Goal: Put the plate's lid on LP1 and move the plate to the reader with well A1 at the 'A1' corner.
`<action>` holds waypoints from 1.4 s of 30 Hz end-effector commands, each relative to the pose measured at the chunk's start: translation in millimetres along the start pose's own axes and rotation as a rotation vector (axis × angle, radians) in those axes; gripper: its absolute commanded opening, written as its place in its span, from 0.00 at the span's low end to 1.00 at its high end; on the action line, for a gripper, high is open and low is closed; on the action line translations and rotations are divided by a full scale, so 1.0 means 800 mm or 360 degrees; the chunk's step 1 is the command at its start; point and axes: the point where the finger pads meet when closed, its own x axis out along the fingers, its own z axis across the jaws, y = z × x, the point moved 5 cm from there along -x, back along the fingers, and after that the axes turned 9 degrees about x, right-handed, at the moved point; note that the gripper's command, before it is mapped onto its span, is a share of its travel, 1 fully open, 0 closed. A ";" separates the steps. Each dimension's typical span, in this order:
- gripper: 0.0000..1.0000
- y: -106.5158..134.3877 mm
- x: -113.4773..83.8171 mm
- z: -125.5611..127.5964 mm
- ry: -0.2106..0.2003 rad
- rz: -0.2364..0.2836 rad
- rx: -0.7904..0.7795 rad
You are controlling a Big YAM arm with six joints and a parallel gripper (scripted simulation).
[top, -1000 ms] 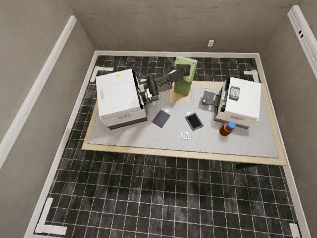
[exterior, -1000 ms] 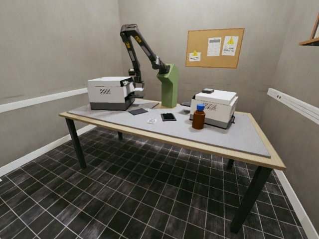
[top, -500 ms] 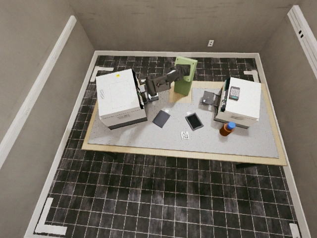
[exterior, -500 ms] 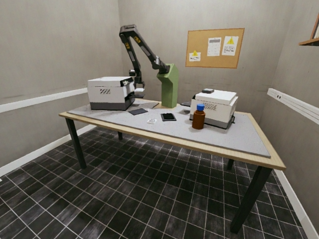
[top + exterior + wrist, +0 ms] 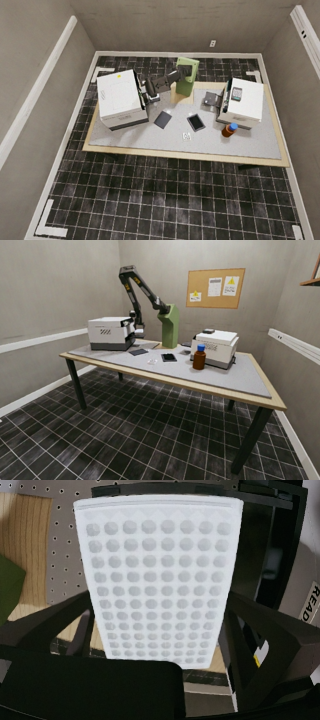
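So the table [image 5: 180,155] [image 5: 165,381] has the white reader [image 5: 120,95] [image 5: 111,330] [image 5: 309,602] on it. The claw [image 5: 147,98] [image 5: 139,326] [image 5: 159,597] is spread pretty wide, fingers along the plate's long sides; can't tell if they're gripping. The plate [image 5: 154,97] [image 5: 139,330] [image 5: 160,582] is at the reader's stage, whitish, with rows of pale grey round wells.
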 end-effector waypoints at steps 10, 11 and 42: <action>0.86 0.002 0.012 0.015 -0.0024 0.0002 0.0025; 0.86 0.003 0.014 0.015 -0.0024 0.0007 0.0024; 0.86 0.002 0.033 0.009 -0.0022 -0.0005 0.0012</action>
